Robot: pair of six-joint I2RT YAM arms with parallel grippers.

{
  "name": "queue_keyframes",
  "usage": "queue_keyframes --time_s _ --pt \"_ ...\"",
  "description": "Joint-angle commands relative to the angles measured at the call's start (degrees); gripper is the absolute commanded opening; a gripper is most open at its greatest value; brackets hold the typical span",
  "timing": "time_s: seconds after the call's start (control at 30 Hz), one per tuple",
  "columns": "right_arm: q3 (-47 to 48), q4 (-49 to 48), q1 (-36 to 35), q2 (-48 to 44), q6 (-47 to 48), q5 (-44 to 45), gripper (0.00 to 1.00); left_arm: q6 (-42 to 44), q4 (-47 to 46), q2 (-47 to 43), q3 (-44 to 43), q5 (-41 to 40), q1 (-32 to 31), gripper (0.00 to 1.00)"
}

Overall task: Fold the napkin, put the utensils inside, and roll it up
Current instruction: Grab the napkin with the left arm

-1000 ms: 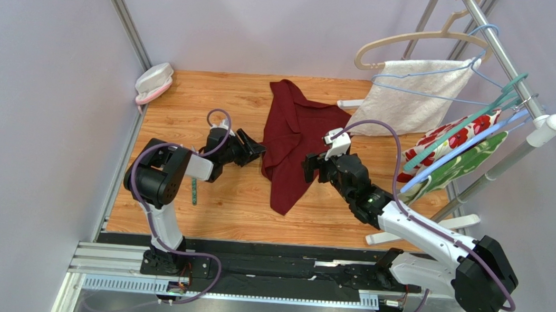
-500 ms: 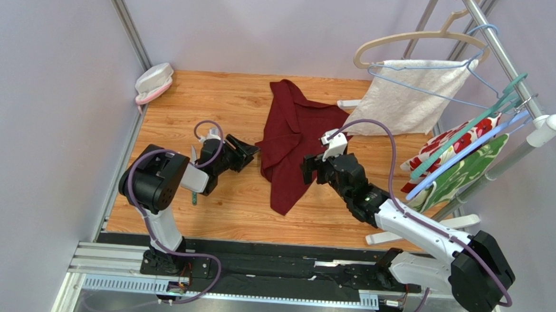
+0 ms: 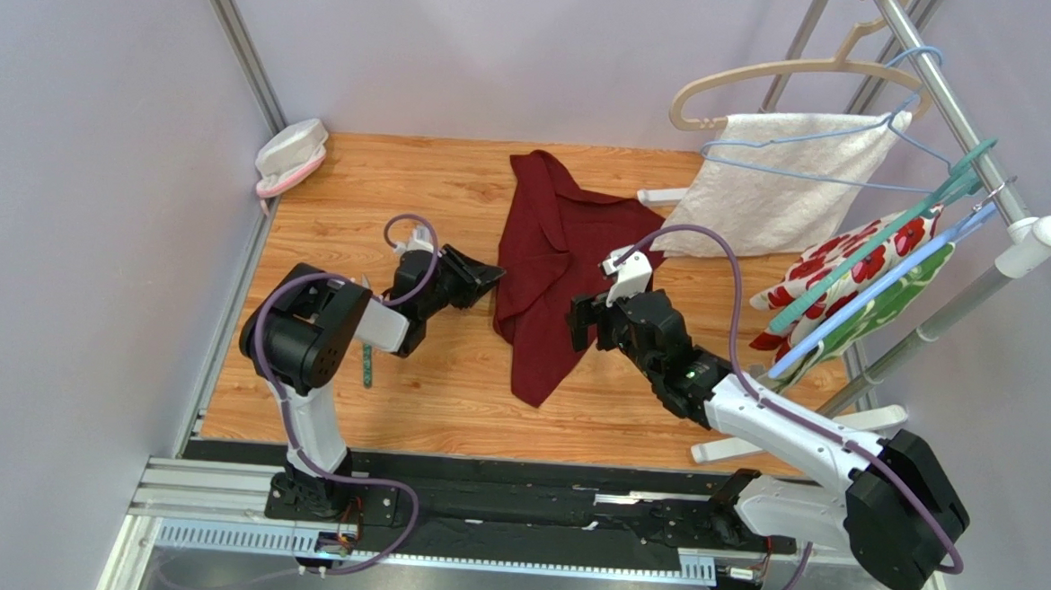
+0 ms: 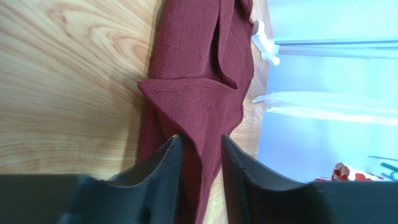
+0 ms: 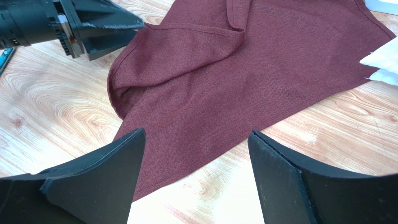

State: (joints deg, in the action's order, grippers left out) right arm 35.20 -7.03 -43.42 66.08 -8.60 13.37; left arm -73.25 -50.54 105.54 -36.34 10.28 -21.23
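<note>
The dark red napkin lies crumpled and partly folded over on the wooden table. My left gripper is at its left edge, jaws open, with a raised fold of the napkin between the fingertips. My right gripper is wide open and empty, low over the napkin's right lower edge. A teal-green utensil lies on the table beside the left arm. The silvery utensil is hidden by the left arm except for its tip.
A white towel hangs on a hanger at the back right. Floral cloths hang on the clothes rack, whose white foot rests near the right arm. A pink-and-white object sits at the back left corner.
My left gripper drew back to the left, then came forward again to the napkin's left edge. The hangers on the rack swung a little. The right arm hardly moved.
</note>
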Motion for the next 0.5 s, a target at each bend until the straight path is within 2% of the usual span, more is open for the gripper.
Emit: queue_keyframes --time_s 0.0,0.13,0.17,0.27,0.47 --pt "2.2 -0.8 0.2 -0.4 -0.4 0.3 0.85 1.0 -0.7 1.3 -2.5 1.5 -0.3 0.3" --pt "2.2 -0.4 0.1 -0.8 -0.2 0.5 0.85 3.7 1.0 0.3 -4.3 1.8 -0.1 0.03" --pt "2.2 -0.3 0.1 -0.9 -0.1 0.6 0.85 5.1 0.9 -0.4 -4.0 1.4 0.6 0.0" --pt "2.2 0.1 0.1 -1.0 0.3 1.5 0.85 9.3 3.2 -5.1 -3.5 0.1 2.3 0.0" --pt "3.0 0.7 0.2 0.5 0.3 1.3 0.84 19.0 14.6 -16.1 -3.6 -3.0 9.3 0.0"
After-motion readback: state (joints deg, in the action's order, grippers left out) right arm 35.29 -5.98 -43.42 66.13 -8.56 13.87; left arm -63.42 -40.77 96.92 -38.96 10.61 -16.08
